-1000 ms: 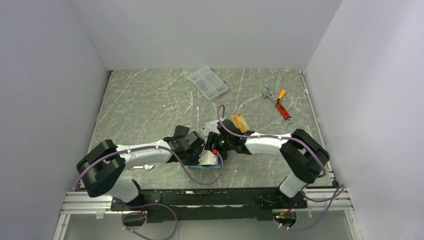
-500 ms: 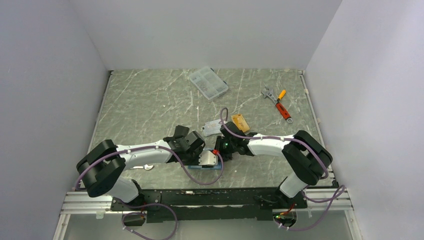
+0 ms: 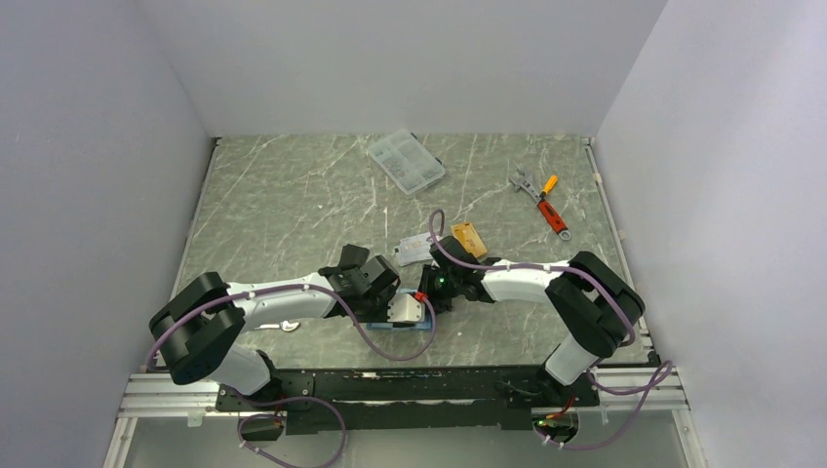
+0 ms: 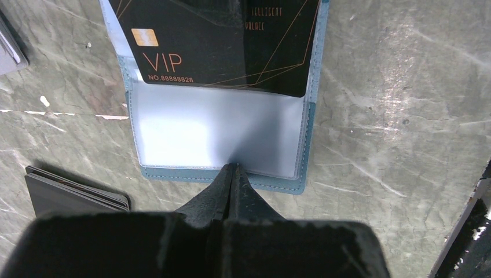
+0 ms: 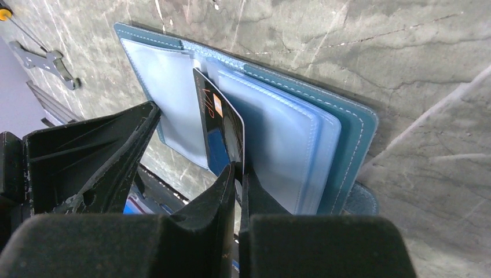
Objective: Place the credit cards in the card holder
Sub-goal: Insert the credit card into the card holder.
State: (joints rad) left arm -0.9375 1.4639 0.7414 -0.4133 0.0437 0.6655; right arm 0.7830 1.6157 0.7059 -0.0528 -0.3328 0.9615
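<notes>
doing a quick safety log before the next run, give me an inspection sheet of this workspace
surface: grey-green marbled table, pale scratch marks.
job's things: card holder lying open; black vip card partway in a clear sleeve; orange card and silver card loose farther back.
clutter: clear compartment box, wrench, orange-handled tool, black case.
grippers: left gripper shut, apparently pinching the card holder's near edge; right gripper shut on the black vip card.
cables: purple cables loop low near the card holder.
surroundings: plain pale walls on three sides.
</notes>
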